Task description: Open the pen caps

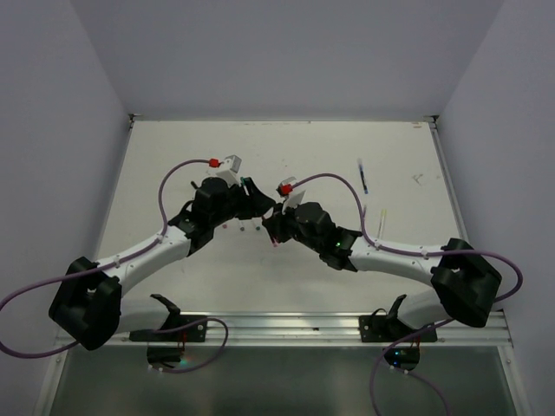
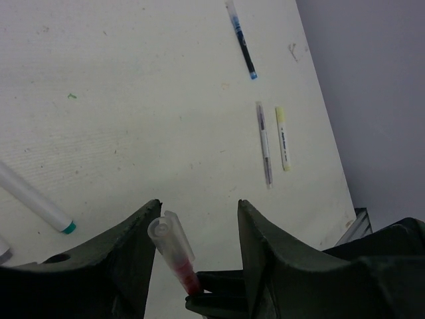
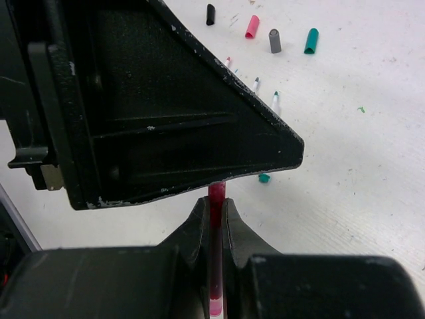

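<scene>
While the right gripper pinched the red pen tight at bottom center, the left gripper had its jaws apart around the clear cap, not squeezing.

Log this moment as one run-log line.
step: uncapping red pen | right gripper: shut on red pen | left gripper: open, jaws around its clear cap | cap: not yet off

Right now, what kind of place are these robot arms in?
Probably a robot test booth: a white table boxed in by plain pale walls, two robot arms bolted along a metal rail, and pens and loose pen caps lying about.
</scene>
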### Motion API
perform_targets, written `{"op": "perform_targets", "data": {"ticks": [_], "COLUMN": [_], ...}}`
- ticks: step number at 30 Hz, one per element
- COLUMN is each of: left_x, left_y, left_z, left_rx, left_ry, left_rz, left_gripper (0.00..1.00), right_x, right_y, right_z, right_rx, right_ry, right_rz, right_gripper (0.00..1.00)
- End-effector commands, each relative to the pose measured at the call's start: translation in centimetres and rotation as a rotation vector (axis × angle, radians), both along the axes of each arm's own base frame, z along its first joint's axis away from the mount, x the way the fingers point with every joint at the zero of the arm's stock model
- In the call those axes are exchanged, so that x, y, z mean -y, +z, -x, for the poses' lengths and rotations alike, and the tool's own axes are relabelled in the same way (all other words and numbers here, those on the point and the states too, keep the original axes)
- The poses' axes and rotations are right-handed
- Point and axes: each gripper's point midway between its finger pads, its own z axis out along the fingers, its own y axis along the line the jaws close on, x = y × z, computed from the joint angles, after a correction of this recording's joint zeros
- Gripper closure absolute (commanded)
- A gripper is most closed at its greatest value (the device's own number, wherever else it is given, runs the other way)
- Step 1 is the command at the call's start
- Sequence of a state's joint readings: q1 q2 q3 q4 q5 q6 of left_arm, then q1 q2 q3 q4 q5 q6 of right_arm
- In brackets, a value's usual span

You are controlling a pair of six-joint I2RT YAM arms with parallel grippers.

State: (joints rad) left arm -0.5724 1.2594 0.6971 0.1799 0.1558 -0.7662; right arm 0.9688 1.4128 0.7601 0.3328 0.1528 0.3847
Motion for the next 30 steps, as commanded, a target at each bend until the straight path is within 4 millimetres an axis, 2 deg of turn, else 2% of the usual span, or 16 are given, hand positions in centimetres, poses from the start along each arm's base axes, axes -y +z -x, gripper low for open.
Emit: {"op": "perform_targets", "data": {"ticks": [1, 2, 5, 8, 10, 11, 12, 16, 19, 21, 22, 26, 27, 28, 30], "left_x": [0.3, 0.2, 0.2, 0.2, 0.2, 0.2, 0.1, 0.1, 0.0, -0.1, -0.2, -0.4, -0.5, -0.6, -0.6], "left_y": [1.1, 1.1, 1.0, 1.2, 1.2, 1.4, 1.3, 1.4, 1.6, 2.1, 2.3, 3.2, 3.6, 4.9, 6.2], "left_z": [-0.7, -0.7, -0.7, -0.8, -0.7, -0.7, -0.7, -0.6, -0.6, -0.8, -0.9, -1.7, -2.0, -2.7, -3.5], "left_rx": [0.054, 0.053, 0.053, 0.057, 0.059, 0.064, 0.061, 0.06, 0.067, 0.079, 0.085, 0.1, 0.11, 0.138, 0.167], "left_ry": [0.022, 0.022, 0.026, 0.029, 0.031, 0.031, 0.031, 0.038, 0.045, 0.053, 0.058, 0.089, 0.099, 0.118, 0.129], "left_rz": [0.022, 0.021, 0.018, 0.02, 0.02, 0.023, 0.022, 0.027, 0.03, 0.035, 0.035, 0.024, 0.019, 0.026, 0.023], "left_gripper": [0.48, 0.56, 0.66, 0.91, 0.99, 1.0, 1.0, 1.0, 1.0, 1.0, 1.0, 1.0, 1.0, 1.0, 1.0], "right_x": [-0.9, -0.9, -1.0, -1.1, -1.1, -1.2, -1.3, -1.9, -2.4, -2.8, -2.8, -2.5, -2.3, -2.2, -1.4], "right_y": [1.2, 1.2, 1.0, 0.8, 0.7, 0.7, 0.6, 0.6, 0.8, 0.7, 0.7, 0.3, 0.0, 0.0, -1.1], "right_z": [-0.1, -0.1, -0.1, 0.1, 0.0, -0.1, 0.0, -0.5, -1.1, -1.4, -1.5, -1.3, -1.1, -1.0, -0.5], "right_rx": [0.022, 0.02, 0.016, 0.012, 0.012, 0.013, 0.009, 0.014, 0.027, 0.032, 0.032, 0.02, 0.015, 0.017, 0.006], "right_ry": [0.009, 0.012, 0.016, 0.019, 0.015, 0.016, 0.019, 0.018, 0.014, 0.011, 0.01, 0.013, 0.013, 0.015, 0.02], "right_rz": [-0.055, -0.06, -0.062, -0.061, -0.061, -0.065, -0.067, -0.072, -0.062, -0.056, -0.056, -0.038, -0.03, -0.028, 0.001], "right_gripper": [1.0, 1.0, 1.0, 1.0, 1.0, 0.96, 0.86, 0.67, 0.61, 0.64, 0.74, 1.0, 1.0, 1.0, 1.0]}}
